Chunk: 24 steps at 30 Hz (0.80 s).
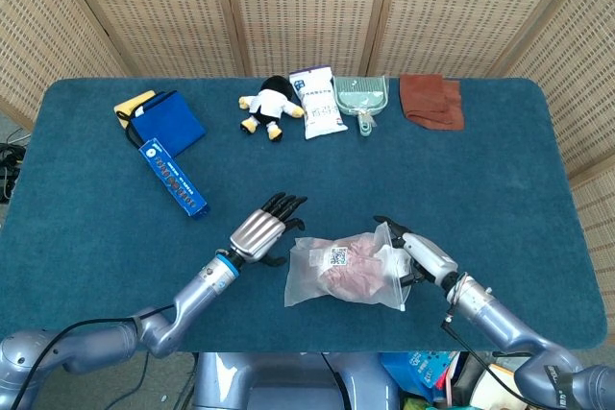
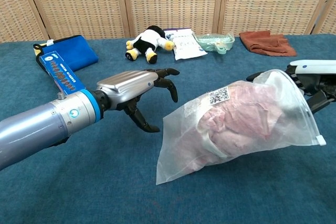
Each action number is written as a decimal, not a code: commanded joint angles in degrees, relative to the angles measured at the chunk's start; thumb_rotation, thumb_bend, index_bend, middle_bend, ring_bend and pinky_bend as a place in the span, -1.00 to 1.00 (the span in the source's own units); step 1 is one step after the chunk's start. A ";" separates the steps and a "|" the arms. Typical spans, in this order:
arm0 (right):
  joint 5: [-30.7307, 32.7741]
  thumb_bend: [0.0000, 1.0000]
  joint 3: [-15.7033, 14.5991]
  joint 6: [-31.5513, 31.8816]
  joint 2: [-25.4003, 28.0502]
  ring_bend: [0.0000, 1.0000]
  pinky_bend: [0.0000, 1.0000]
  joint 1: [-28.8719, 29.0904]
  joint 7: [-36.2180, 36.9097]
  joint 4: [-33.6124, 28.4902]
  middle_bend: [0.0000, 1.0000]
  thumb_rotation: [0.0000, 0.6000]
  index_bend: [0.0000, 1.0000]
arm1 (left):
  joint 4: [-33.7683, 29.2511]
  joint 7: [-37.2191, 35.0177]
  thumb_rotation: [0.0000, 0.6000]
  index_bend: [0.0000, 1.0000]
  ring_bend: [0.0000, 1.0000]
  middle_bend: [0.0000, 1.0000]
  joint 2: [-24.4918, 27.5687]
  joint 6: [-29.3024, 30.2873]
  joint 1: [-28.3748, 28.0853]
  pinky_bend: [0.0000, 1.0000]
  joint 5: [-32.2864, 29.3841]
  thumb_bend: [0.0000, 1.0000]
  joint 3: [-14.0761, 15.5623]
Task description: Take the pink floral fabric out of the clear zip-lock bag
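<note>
Fabric [image 2: 239, 116] of pink floral print was seen bunched inside the clear bag [image 2: 189, 150], which lay on the blue table [image 1: 480, 170] toward its near edge, right of centre. The bag's zip end was raised on the right side, where it was gripped by the right hand [image 1: 415, 254], the fingers [image 2: 315, 85] closed against the plastic near the seal; the bag's other end rested on the table. A white label with a printed code [image 2: 218, 95] was seen on the upper face of the bag. The left hand [image 2: 137, 90] was held above the table just beside the bag's left end, apart from it, with its fingers spread and lightly curved downward and nothing in it. In the head view the left hand [image 1: 264, 228] was placed just left of the bag [image 1: 300, 280]. Along the far side of the table were laid a blue pouch [image 1: 165, 122], a long blue box [image 1: 173, 178] in front of it, a plush toy [image 1: 269, 105], a white packet [image 1: 317, 101], a pale green dustpan [image 1: 362, 101] and a rust-brown cloth [image 1: 430, 100].
</note>
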 commanded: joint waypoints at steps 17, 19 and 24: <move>-0.61 0.38 -0.62 0.36 0.23 -1.00 -1.00 0.50 1.73 -0.47 -1.00 1.00 0.54 | 7.14 -3.62 1.00 0.01 -1.00 -1.00 -5.97 -0.59 -1.47 -1.00 -1.02 -0.45 -0.13; -0.73 0.38 -0.77 0.40 0.17 -1.00 -1.00 0.53 1.78 -0.43 -1.00 1.00 0.54 | 7.46 -3.81 1.00 0.07 -1.00 -1.00 -6.30 -0.33 -1.47 -1.00 -0.97 -0.44 -0.11; -0.95 0.38 -0.95 0.67 0.19 -1.00 -1.00 0.56 1.79 -0.52 -1.00 1.00 0.54 | 7.75 -3.68 1.00 0.21 -1.00 -1.00 -6.58 -0.02 -1.48 -1.00 -1.07 -0.31 -0.20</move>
